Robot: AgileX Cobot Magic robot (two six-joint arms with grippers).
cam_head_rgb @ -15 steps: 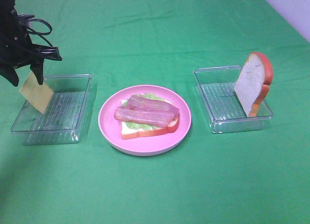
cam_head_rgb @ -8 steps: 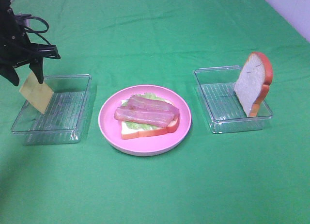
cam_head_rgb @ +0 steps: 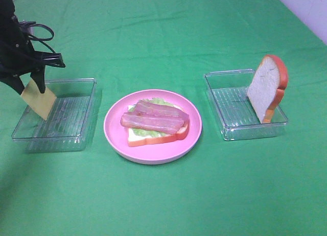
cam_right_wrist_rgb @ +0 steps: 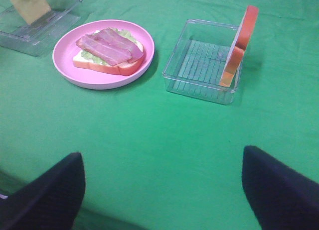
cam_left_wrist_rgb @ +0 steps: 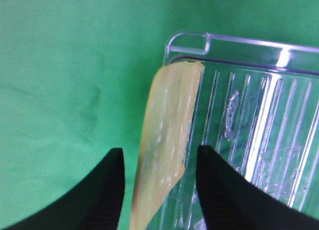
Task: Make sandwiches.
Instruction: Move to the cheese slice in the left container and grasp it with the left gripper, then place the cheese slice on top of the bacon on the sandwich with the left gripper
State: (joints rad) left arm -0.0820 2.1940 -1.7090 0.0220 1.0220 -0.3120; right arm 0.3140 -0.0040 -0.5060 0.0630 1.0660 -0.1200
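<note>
Exterior high view: cheese (cam_head_rgb: 40, 100) left, half-made sandwich (cam_head_rgb: 156, 122) middle, bread (cam_head_rgb: 264, 88) right.
Left gripper (cam_head_rgb: 29, 85) has its jaws each side of the thin, bendy cheese over its tray (cam_head_rgb: 76, 139); I can't tell if they pinch it. Grab it by an edge. Sandwich lies on the pink plate (cam_head_rgb: 115, 128), lettuce (cam_head_rgb: 159, 101) mostly hidden. Right gripper (cam_right_wrist_rgb: 162, 153) gapes wide, empty.

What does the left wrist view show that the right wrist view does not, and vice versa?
Only the left wrist view: the cheese slice seen edge-on between the left pincer fingers, with a sliver of gap on one side.
Only the right wrist view: the pink plate with bacon on lettuce and the bottom bread slice, the upright bread slice in the right tray, and the right pincer wide open and empty.
Both: the cheese slice, the left tray and the green cloth.
</note>
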